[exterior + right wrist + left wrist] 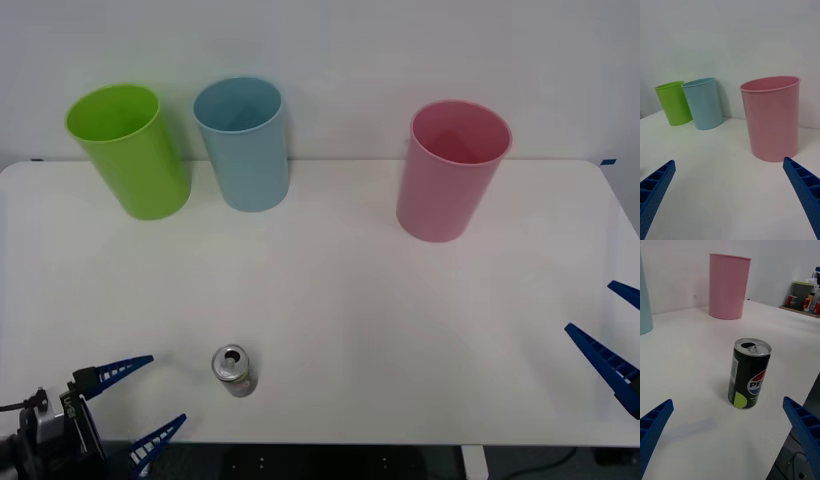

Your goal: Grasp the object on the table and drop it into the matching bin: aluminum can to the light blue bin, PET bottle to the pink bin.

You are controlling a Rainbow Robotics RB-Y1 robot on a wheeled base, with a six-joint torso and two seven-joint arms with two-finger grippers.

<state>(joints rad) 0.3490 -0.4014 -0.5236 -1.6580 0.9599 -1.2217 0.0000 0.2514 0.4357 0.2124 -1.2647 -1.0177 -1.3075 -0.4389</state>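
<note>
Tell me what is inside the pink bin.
The front view shows bare pink inner wall inside the pink bin; its rim hides the near inner wall and much of the bottom. In the right wrist view its side covers the inside.

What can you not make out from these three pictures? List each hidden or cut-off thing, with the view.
- Light blue bin: left wrist view, cut off by the picture edge, a sliver visible.
- Aluminum can: front view, label too small to read.
- Right gripper: front view, cut off at the edge.
- Pink bin: right wrist view, its own wall hides its inside.
</note>
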